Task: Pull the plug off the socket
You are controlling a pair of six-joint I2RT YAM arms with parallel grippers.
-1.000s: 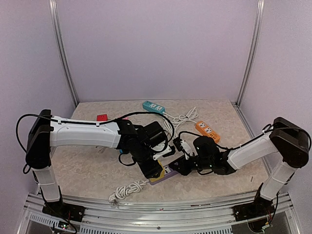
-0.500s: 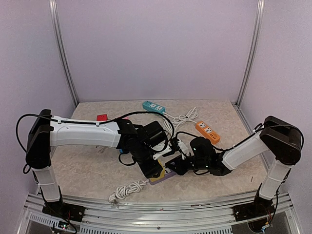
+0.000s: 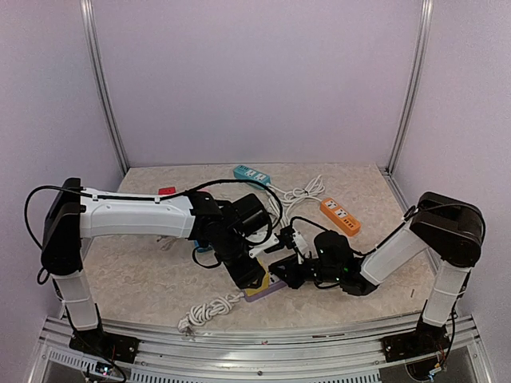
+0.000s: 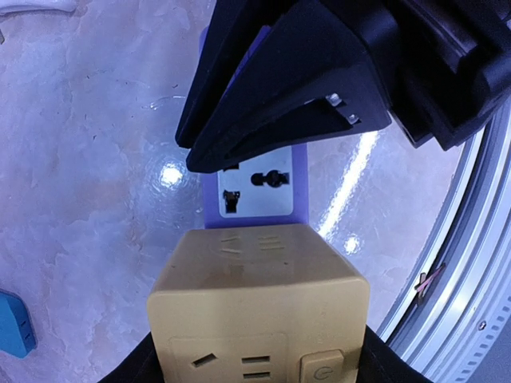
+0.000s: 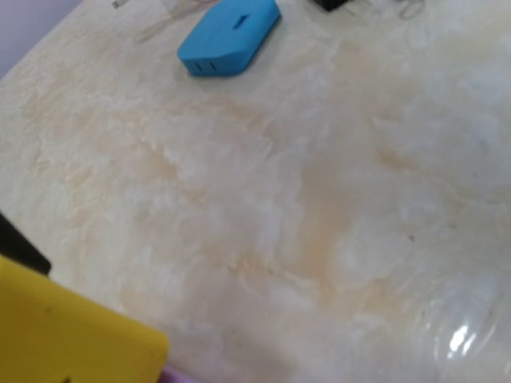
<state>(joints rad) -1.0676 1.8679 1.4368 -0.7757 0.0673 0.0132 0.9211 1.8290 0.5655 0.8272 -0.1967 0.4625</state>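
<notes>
A purple power strip (image 3: 270, 288) lies near the table's front edge, and a yellow cube plug (image 3: 257, 289) sits on its near end. In the left wrist view the cube (image 4: 255, 303) fills the bottom, with the strip's white socket face (image 4: 257, 190) beyond it. My left gripper (image 3: 252, 278) is shut on the cube, black fingers (image 4: 134, 369) on both sides. My right gripper (image 3: 286, 271) lies low over the strip's far part (image 4: 263, 104), its two fingers together. The right wrist view shows a cube corner (image 5: 72, 335) and a blue adapter, none of its own fingers.
A teal strip (image 3: 251, 173), an orange strip (image 3: 339, 213) and white cords (image 3: 299, 192) lie at the back. A white coiled cable (image 3: 209, 309) lies in front of the left gripper. A blue adapter (image 5: 230, 33) sits left of the strip. The metal rail (image 4: 471, 263) is close.
My right arm has shifted slightly left, its gripper still low over the purple strip next to the left gripper. The left gripper has stayed on the cube.
</notes>
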